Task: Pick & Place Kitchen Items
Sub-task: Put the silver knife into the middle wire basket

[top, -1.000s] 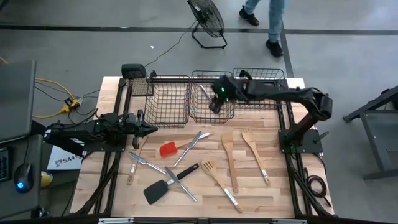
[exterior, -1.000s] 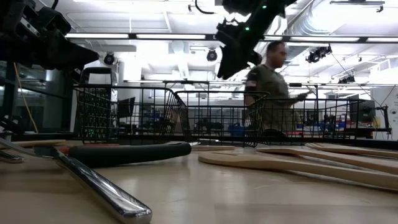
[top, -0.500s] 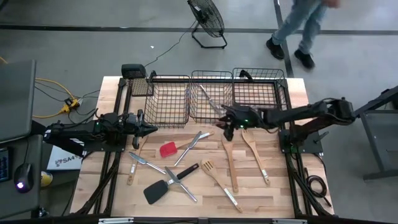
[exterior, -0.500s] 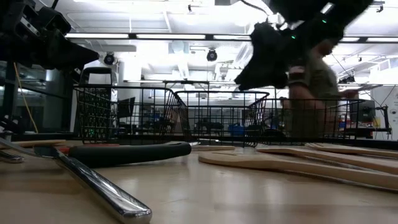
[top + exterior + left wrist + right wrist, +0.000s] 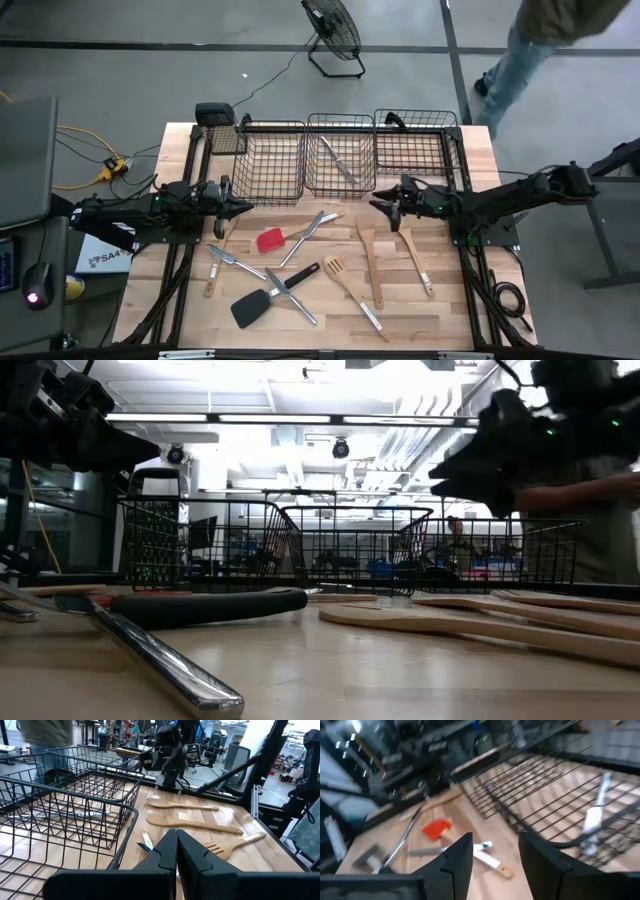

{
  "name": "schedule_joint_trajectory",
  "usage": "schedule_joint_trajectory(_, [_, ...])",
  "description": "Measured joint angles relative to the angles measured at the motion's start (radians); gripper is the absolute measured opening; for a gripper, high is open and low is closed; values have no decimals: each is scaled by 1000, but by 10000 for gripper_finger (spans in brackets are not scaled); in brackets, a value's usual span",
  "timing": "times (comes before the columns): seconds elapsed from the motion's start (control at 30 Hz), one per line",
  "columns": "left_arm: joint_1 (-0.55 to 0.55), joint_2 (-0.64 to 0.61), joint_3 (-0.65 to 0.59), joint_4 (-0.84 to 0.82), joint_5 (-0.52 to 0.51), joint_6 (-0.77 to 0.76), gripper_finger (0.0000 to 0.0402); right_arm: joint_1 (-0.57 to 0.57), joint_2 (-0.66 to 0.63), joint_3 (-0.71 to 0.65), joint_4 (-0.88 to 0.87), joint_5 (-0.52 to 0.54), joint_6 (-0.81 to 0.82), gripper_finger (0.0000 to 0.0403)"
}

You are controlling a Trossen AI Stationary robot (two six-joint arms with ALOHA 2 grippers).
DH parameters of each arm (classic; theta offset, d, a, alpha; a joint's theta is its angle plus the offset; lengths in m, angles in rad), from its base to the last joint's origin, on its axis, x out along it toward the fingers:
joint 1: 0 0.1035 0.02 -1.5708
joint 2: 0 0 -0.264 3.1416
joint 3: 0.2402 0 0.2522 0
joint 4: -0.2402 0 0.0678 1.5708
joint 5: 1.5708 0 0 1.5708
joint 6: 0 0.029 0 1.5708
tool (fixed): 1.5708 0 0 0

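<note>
The right gripper point(image 5: 378, 205) is hovering just in front of the rightmost black wire basket point(image 5: 341, 186), above the two pale wooden spoon-shaped utensils point(image 5: 367, 262) on the right of the table. Its jaws are standing partly apart and gripping nothing. A silver metal utensil point(image 5: 338, 159) is lying inside the middle basket. The left gripper point(image 5: 246, 207), with jaws pressed together and empty, is waiting at the table's left side near the leftmost basket point(image 5: 272, 160). The red-headed spatula point(image 5: 270, 240) and black turner point(image 5: 250, 308) are lying on the wooden table point(image 5: 450, 310), centre-left, among the silver cutlery point(image 5: 308, 231).
</note>
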Motion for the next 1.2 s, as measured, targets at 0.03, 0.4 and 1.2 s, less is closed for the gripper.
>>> schedule_joint_trajectory(0.03, [0,0,0,0,0,0,0,4,-14,-23,28,14,7,151])
schedule_joint_trajectory(0.4, [0,0,0,1,-1,0,0,5,-92,-136,142,-41,20,151])
schedule_joint_trajectory(1.2, [0,0,0,1,-2,0,0,5,-101,-168,155,-49,-4,151])
